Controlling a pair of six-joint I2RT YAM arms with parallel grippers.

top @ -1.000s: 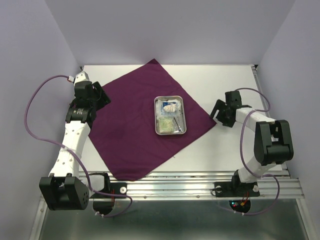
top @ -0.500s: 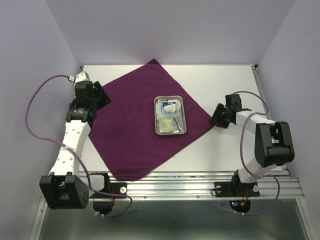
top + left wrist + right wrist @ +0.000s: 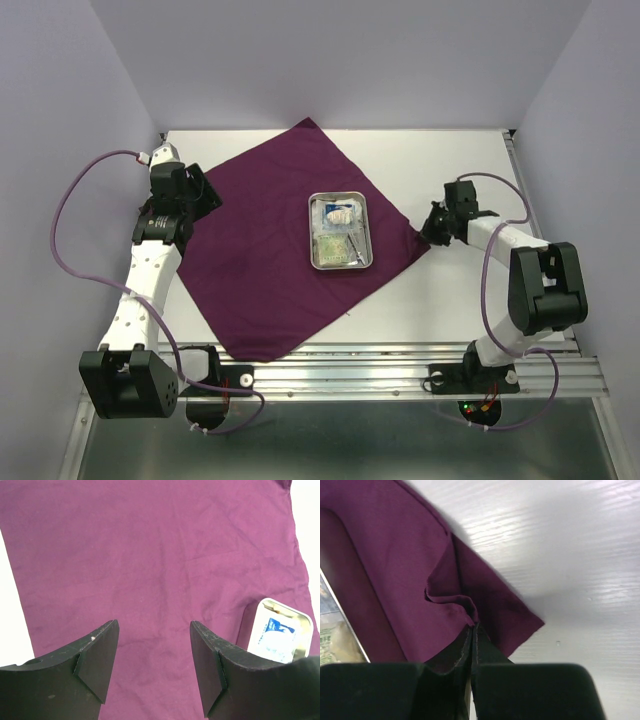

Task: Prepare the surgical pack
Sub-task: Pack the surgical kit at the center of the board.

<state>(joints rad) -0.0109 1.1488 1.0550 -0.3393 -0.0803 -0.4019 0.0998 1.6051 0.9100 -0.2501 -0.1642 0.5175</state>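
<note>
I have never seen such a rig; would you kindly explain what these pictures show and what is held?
Two robot arms are bolted to a white table. The wide picture looks down from above; the other two come from cameras on each wrist, so the dark shapes are that arm's own fingers. A purple cloth lies spread on the table, a filled steel tray on it. The left gripper hangs open over the cloth, holding nothing. The right gripper is shut on the cloth's right corner.

The cloth [image 3: 270, 250] is showing plain dark purple, the tray [image 3: 340, 267] shiny silver, the packet [image 3: 274, 630] blue-and-white print, and the table [image 3: 460, 300] white with faint grain.
</note>
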